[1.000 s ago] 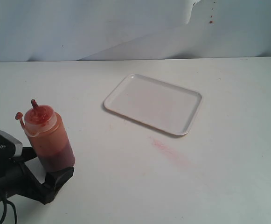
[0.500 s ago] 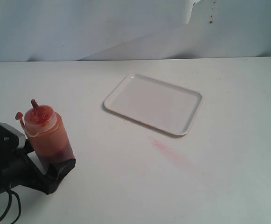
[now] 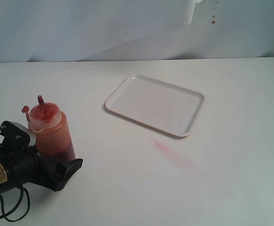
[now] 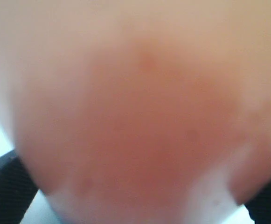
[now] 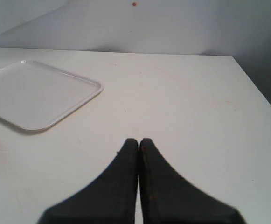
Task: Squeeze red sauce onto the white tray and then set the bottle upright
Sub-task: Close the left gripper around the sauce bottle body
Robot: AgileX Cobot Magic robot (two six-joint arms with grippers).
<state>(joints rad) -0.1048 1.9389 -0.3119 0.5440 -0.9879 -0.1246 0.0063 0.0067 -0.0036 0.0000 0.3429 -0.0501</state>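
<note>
Exterior looks down; left wrist hugs the bottle [image 4: 135,112] — right wrist, low, shares the white tray [image 5: 37,93].

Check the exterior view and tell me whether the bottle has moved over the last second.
Yes. The bottle has shifted rightward and a little up in the exterior view, closer to the white tray, which has stayed put.

I work at what looks like a lab-style robot test bench: a plain white tabletop [image 3: 221,188] backed by a hung, creased pale sheet [image 3: 56,28] flecked with red spots [image 3: 213,21], a pink smear [image 3: 172,153] staining the surface, and my cabled black arm [image 3: 14,169].
</note>
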